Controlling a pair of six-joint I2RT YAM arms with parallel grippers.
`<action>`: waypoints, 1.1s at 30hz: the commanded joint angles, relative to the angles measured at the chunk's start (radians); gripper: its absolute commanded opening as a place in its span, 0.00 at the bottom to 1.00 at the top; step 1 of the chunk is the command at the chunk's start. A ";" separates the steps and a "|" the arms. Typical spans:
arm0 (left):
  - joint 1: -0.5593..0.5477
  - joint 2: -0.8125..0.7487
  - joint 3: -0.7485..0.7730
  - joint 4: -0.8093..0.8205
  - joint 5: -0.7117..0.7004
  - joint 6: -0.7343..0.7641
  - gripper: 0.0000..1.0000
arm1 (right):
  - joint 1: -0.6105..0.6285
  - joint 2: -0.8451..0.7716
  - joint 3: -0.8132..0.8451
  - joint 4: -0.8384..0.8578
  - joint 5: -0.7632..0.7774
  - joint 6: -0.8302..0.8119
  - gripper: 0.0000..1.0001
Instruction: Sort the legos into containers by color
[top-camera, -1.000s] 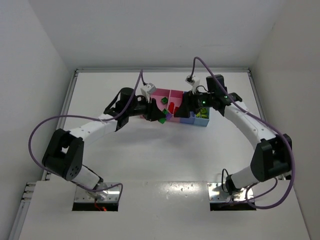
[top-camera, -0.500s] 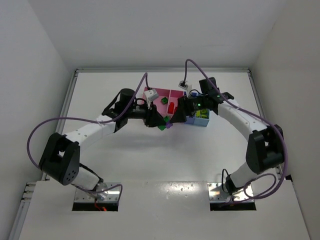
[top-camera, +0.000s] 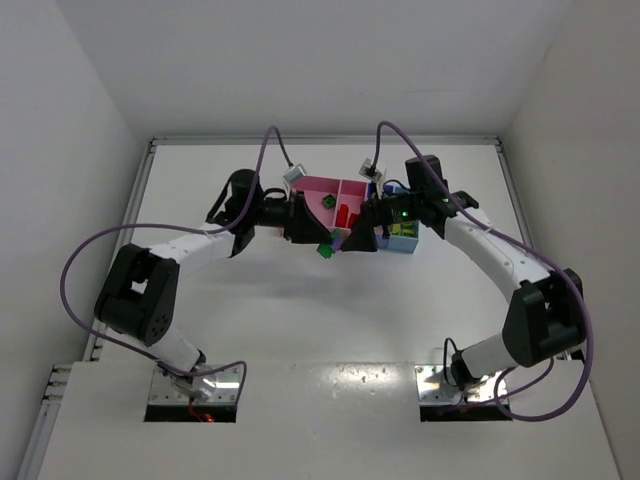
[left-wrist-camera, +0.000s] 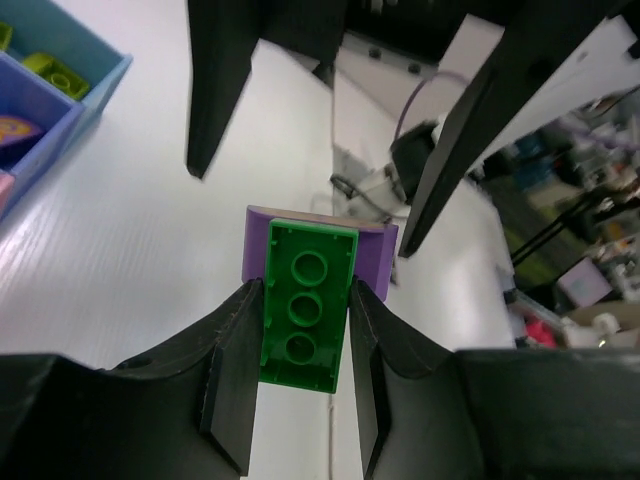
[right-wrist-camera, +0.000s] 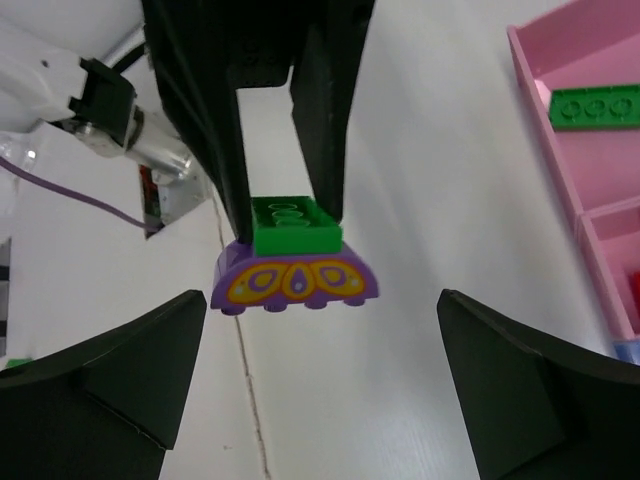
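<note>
Green and purple are joined in one stack: a small green plastic brick (left-wrist-camera: 303, 320) with three studs is pressed onto a purple arched plastic piece (right-wrist-camera: 295, 283) with an orange and yellow pattern. These two colours belong in different bins, so I judge they must be pulled apart before sorting. The left gripper (left-wrist-camera: 305, 300) is clenched on the long sides of the green brick and holds the stack out toward the right arm, just on the near side of the row of four joined plastic containers (top-camera: 320, 180). The purple piece therefore points free toward the other arm. The right gripper (right-wrist-camera: 322, 305) faces it with its jaws spread wide, one on each side of the purple piece and not touching it, probably ready to close and take it off.
</note>
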 joint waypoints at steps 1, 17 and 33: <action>0.055 0.006 -0.029 0.485 0.053 -0.352 0.00 | 0.020 -0.042 -0.035 0.096 -0.070 0.041 1.00; 0.100 0.021 -0.117 0.907 -0.033 -0.676 0.00 | 0.020 0.076 -0.015 0.628 -0.185 0.707 1.00; 0.109 0.030 -0.126 0.879 -0.043 -0.639 0.00 | 0.038 0.076 0.005 0.679 -0.204 0.758 1.00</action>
